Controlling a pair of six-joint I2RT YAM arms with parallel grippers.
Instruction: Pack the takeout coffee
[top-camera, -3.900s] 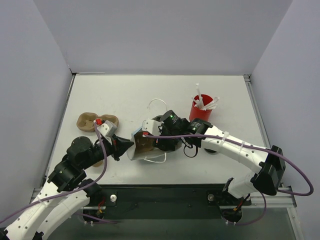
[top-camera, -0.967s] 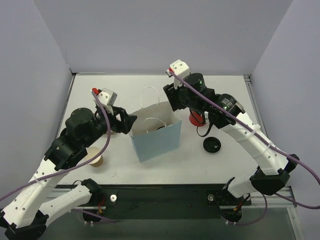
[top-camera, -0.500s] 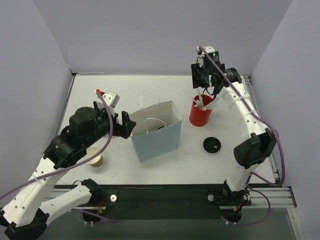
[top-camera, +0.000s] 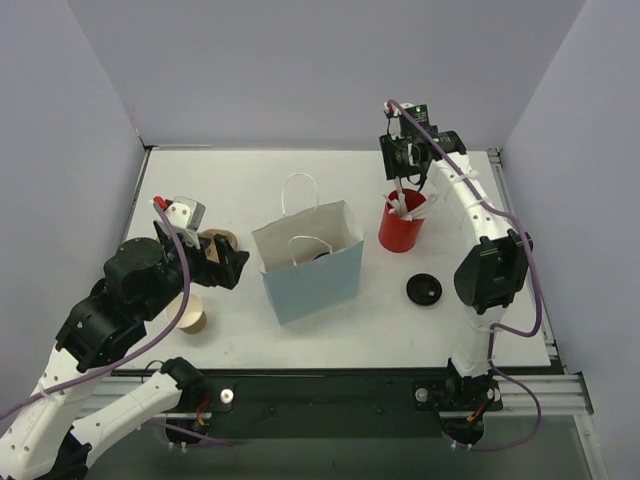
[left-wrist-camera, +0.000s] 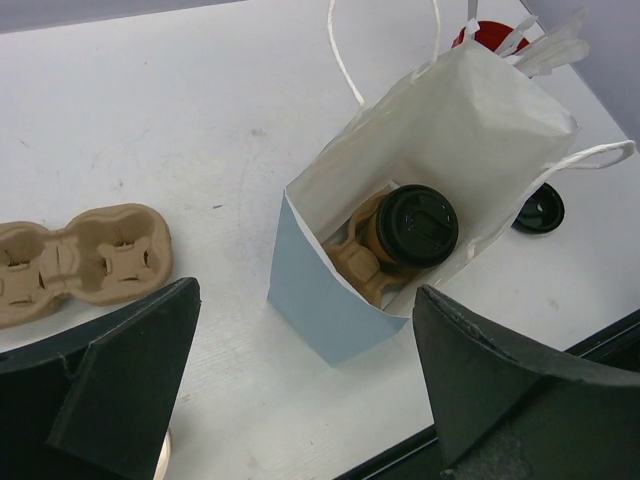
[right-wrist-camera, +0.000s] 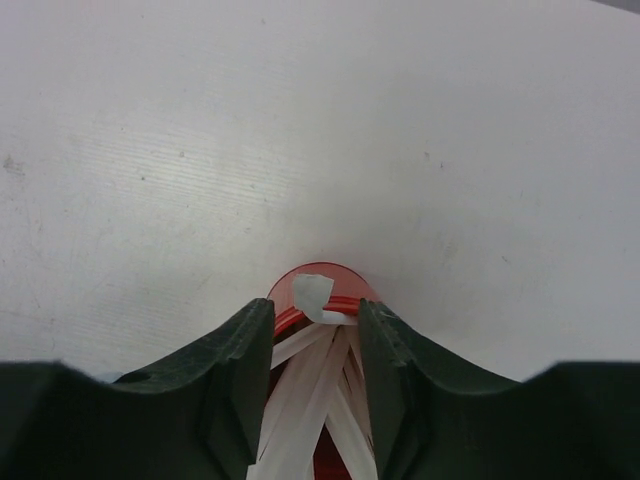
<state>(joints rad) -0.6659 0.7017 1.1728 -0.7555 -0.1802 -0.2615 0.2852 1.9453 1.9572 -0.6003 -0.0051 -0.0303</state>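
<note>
Left wrist: coffee (left-wrist-camera: 418, 225) in bag (left-wrist-camera: 320, 300), left hand (left-wrist-camera: 308, 292) wide open, empty. Right hand (right-wrist-camera: 315, 310) straddles straws (right-wrist-camera: 322, 395), grip unclear; pinch one next, I'd guess.

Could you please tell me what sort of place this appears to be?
Likely a robot lab cell, not a café: bare grey walls box in a white table holding takeout props, a blue bag and a red cup of straws.

No lettering is readable on the takeout coffee (left-wrist-camera: 405, 235), the blue bag (top-camera: 312, 280) or elsewhere.
</note>
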